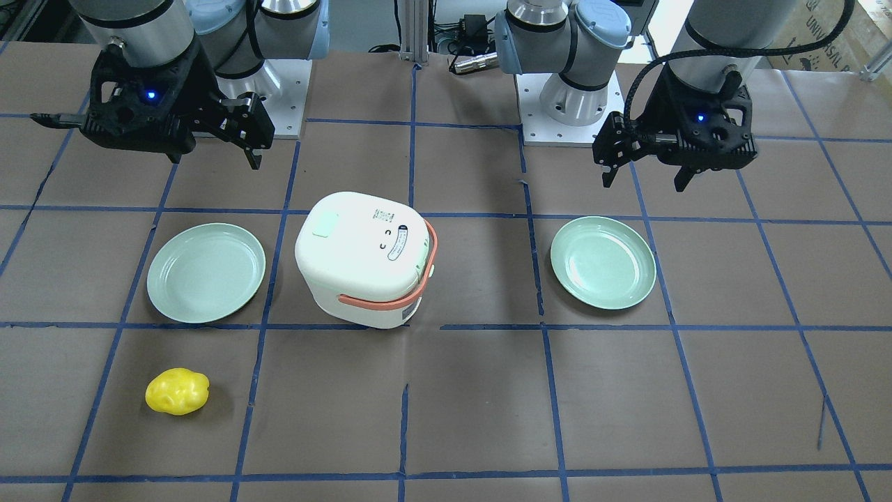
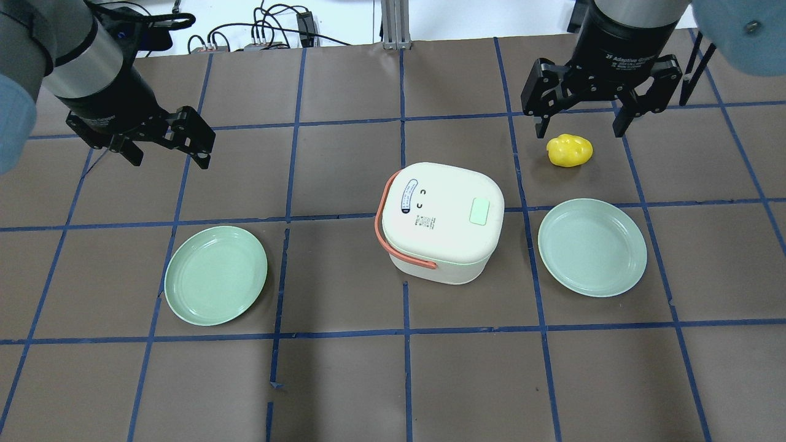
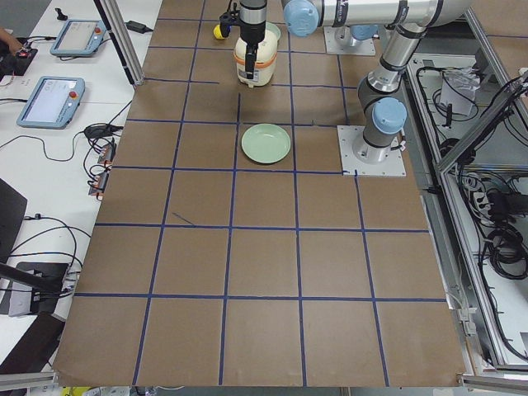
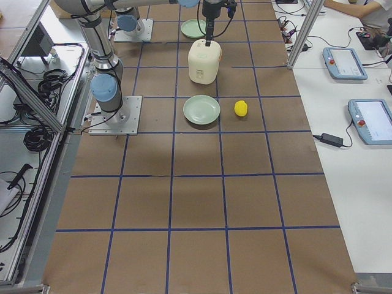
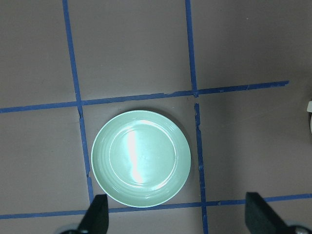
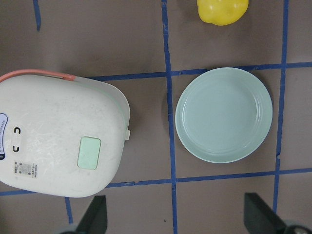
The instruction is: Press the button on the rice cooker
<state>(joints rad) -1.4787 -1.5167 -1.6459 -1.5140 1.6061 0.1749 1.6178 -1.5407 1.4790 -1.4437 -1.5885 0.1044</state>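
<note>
Silver arms [image 1: 139, 28], pale-blue joint caps [image 1: 603, 21]; black left pincer [image 2: 170, 161], right pincer [image 2: 579, 132].

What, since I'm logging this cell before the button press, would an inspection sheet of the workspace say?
Surface: brown table, blue tape grid.
Job's things: rice cooker mid-table, lid down; button on the lid, nothing touching it.
Clutter: left plate and right plate, both empty; yellow object.
Grippers: left gripper and right gripper open, empty, raised.
Cables: bundle off the table's robot side.
Surroundings: teach pendants on a side bench.
</note>
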